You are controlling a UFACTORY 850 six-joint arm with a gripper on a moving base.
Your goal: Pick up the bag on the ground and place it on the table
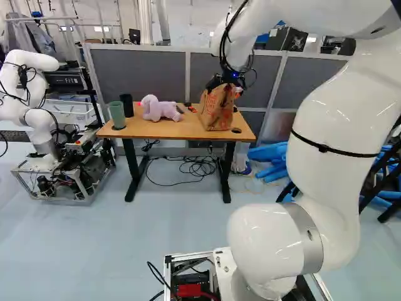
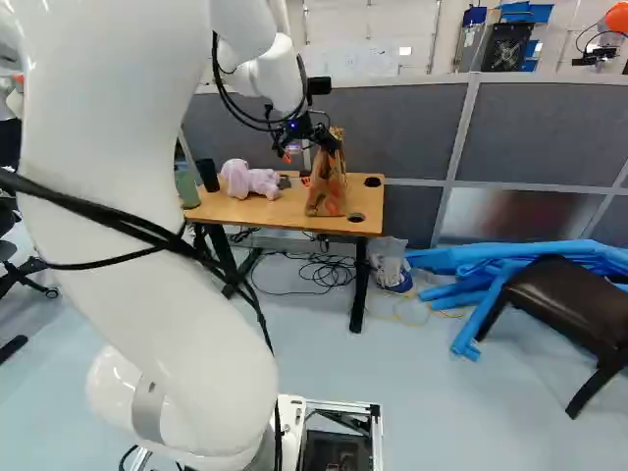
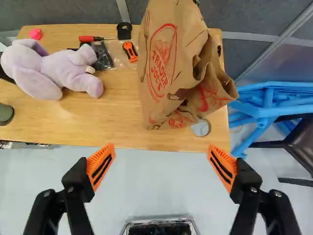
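Nearest, on pale floor [image 1: 138, 251] short of the paper bag [image 3: 161, 98] and well to its right: dark chair [image 2: 564, 299]. Lower right of the bag: blue tubes [image 2: 500, 265], heaped, and a clear plastic bag [image 2: 390, 263] with something blue and white inside. Below the bag: coiled black cables [image 1: 194, 168]. Well left of it: another robot [image 1: 37, 75], on a wheeled frame.

Jaws [image 1: 224, 86] near the paper bag's top; released, fingers spread wide, nothing gripped. Paper bag upright on the wooden bench [image 1: 150, 130], toward the right end; sides creased, mouth crumpled, contents impossible to tell.

Just left of the bag: orange-and-black tool [image 3: 130, 51]; next to that, a clear packet [image 3: 117, 49] and a red-handled screwdriver [image 3: 87, 38]. Farther left of it: lilac plush toy [image 3: 54, 71], lying down. Farthest left of it on the bench: green cup [image 1: 118, 115] and black cup [image 1: 128, 105], contents not visible.

Behind the bag: grey partition [image 1: 141, 75]. Beyond and right of it: blue bins [image 2: 527, 12], up high.
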